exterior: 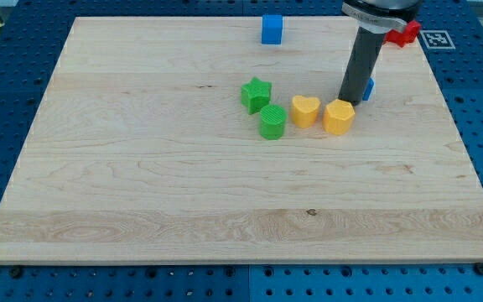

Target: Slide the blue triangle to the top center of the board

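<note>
My tip (pixel 348 98) is the lower end of a straight dark rod; there is no pincer on it, so nothing opens, closes or grips. It rests on the surface (pixel 141 168), a pale wooden board, in that board's upper right part. The blue triangle (pixel 368 87) lies just to the view's right of my tip and slightly above it, mostly hidden behind the rod, so only a small blue sliver shows and its shape cannot be made out; whether my tip touches it I cannot tell. Just below my tip, toward the view's bottom, sits a yellow block (pixel 338 117) with several flat sides, very close to my tip. To the view's left of that one, just beside it, is a yellow heart (pixel 305 111). Further to the view's left of my tip are a green cylinder (pixel 272 122) and, touching it from above, a green star (pixel 256 94). A blue cube (pixel 272 28) stands near the board's top edge, well apart from my tip, up and to the view's left. A red block (pixel 407 32) shows at the board's top right corner, partly hidden by the arm.
</note>
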`<control>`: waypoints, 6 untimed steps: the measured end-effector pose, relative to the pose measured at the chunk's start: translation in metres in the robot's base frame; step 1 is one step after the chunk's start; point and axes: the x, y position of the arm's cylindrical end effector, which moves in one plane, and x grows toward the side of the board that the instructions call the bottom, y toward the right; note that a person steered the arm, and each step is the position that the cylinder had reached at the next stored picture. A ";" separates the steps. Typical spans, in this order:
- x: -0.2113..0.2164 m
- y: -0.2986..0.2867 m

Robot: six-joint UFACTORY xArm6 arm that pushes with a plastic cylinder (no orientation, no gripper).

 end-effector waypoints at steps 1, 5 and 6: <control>0.002 0.019; 0.000 0.049; -0.011 0.006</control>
